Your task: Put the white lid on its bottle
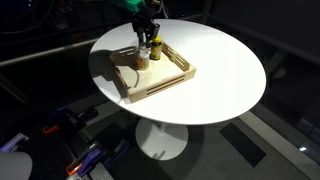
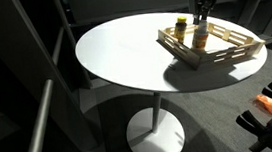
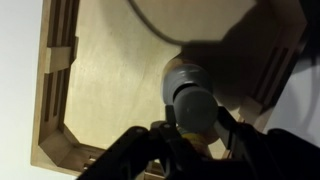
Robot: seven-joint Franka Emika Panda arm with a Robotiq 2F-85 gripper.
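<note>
Hovering low over the wooden tray (image 2: 226, 53), my gripper (image 2: 202, 19) points straight down onto the bottle (image 2: 202, 39). Bottle stands upright inside the tray, nr its middle.

Wrist view: white lid (image 3: 188, 90) sits dead centre betw my two fingers (image 3: 150, 145). It looks grey in the shadow, round top facing the cam. A bit of amber shows just under it, so the lid appears to be on, or right at, the bottle top. Can't tell if it's seated or threaded.

Fingers flank the lid either side, v. close. They're clamped on it, not slack.

Yellow-capped bottle (image 2: 181, 26) is also upright in the tray, just beside mine, toward a tray corner. The two look apart in the exterior view, but the gap is small.

Tray wall (image 3: 60, 100) runs along one edge of the wrist view, w/ pale ply floor inside it. Tray itself rests flat on the round white table (image 2: 114, 58), off-centre.
</note>
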